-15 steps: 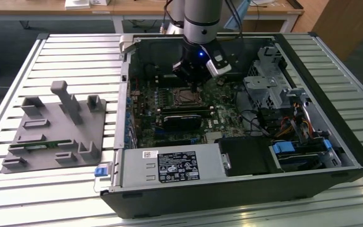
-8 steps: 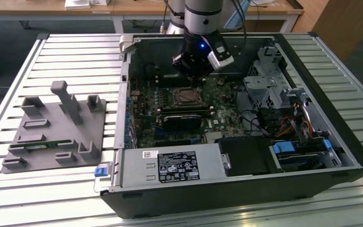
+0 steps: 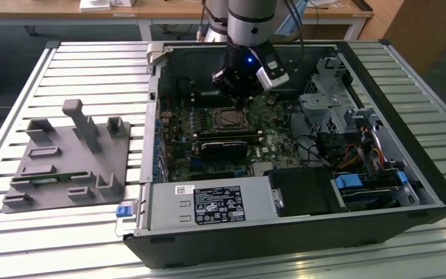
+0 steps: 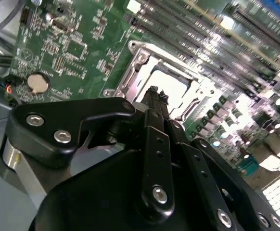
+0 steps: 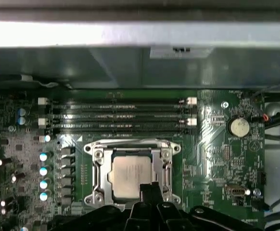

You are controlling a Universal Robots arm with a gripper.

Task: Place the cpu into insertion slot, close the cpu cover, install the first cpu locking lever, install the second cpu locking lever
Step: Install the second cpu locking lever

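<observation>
The cpu (image 5: 130, 174), with its pale metal top, lies flat in the insertion slot (image 3: 216, 118) on the green board. The silvery cpu cover (image 5: 97, 169) lies down around it, and the chip shows through the cover's window. In the second wrist view the cpu (image 4: 174, 83) and cpu cover (image 4: 134, 73) sit just beyond the fingertips. My gripper (image 5: 148, 188) is shut with nothing between its fingers, its narrow tip hovering at the near edge of the cover. In the exterior view the gripper (image 3: 238, 100) hangs just behind the socket, inside the open case. I cannot tell how the locking levers stand.
Long memory slots (image 5: 125, 115) run beside the socket, and a coin battery (image 5: 238, 127) sits off to one side. A black card (image 3: 223, 146), power supply (image 3: 207, 204) and drive cage (image 3: 325, 107) crowd the case. A grey fixture (image 3: 68, 157) lies at the exterior view's left.
</observation>
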